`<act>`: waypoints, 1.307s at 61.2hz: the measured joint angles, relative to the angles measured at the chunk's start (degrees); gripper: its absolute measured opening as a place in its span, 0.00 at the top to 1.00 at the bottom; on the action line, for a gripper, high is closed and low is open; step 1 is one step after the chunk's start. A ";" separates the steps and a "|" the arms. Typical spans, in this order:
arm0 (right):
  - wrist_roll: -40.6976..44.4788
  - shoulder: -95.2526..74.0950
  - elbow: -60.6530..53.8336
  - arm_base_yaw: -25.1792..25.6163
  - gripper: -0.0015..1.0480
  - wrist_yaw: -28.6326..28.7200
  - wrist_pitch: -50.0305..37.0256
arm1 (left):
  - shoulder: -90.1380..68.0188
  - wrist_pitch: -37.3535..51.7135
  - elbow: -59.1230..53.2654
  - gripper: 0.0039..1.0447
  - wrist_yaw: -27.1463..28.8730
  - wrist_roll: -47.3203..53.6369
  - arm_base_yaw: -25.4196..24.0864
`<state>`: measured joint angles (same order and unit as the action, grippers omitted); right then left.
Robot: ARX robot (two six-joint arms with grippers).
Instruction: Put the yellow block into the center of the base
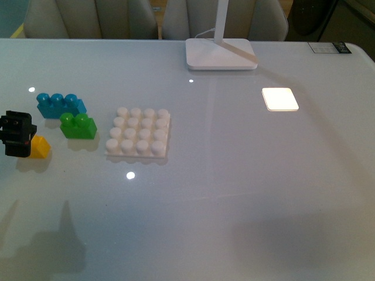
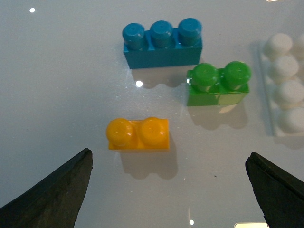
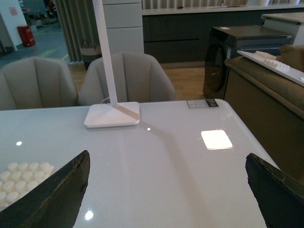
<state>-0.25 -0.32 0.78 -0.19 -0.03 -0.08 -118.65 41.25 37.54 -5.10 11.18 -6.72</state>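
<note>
My left gripper was nearest, its fingers spread wide with nothing between them. The yellow block lay on the table, studs up, just ahead of the fingertips and touching neither. It sat at the left of the table, well left of the base. The green brick stood between block and base, slightly farther off. The blue brick lay just beyond the green. My right gripper was likewise spread wide above the table.

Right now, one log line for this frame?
phase: pre-grasp | left gripper: open, at yellow block | yellow block: on table, ungripped | base: studs bare | right gripper: open, empty
</note>
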 joint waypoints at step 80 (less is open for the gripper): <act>0.00 0.00 0.00 0.00 0.08 0.00 0.00 | -14.95 -5.62 14.08 0.07 1.14 -3.89 -1.42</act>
<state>-0.25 -0.32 0.78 -0.19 -0.03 -0.08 -133.60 35.64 51.62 -3.97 7.29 -8.14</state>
